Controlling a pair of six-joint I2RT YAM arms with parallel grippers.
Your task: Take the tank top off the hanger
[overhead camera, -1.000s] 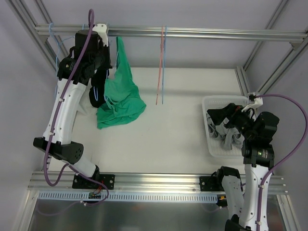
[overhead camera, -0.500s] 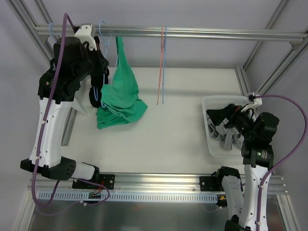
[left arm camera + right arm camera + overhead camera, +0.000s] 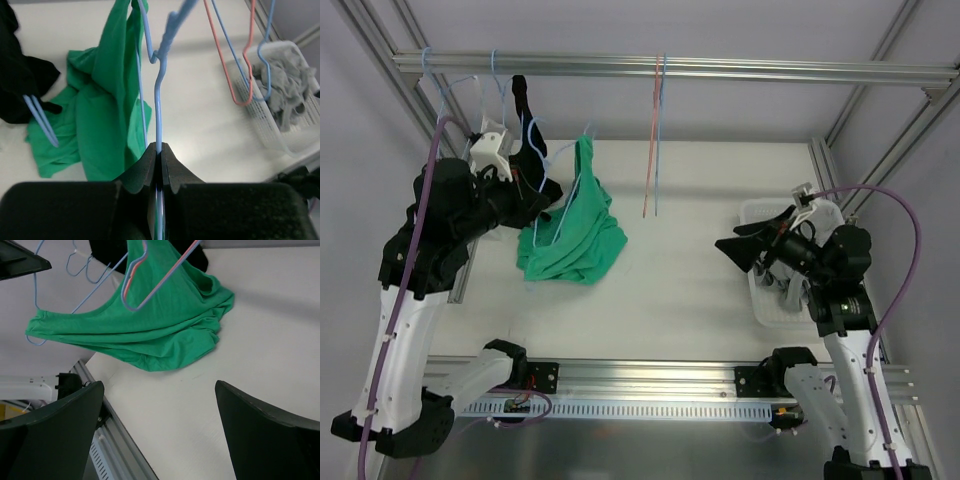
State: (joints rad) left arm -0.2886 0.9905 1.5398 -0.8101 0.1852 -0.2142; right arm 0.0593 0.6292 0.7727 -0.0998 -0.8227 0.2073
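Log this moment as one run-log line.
left gripper: shut on blue hanger | green tank top: on hanger, bottom bunched on table | right gripper: open, empty | removal: not yet done

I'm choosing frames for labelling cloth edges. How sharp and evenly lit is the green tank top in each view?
Top external: even light, green tank top sharp, faint shadow beneath. Left wrist: cloth sharp, bright wash on the table behind; left tool black, featureless. Right wrist: cloth crisp; right tool a soft-edged dark silhouette.

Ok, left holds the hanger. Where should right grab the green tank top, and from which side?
Probably the bunched lower folds of the tank top resting on the table, from its right side: that slack lobe faces the open right gripper.
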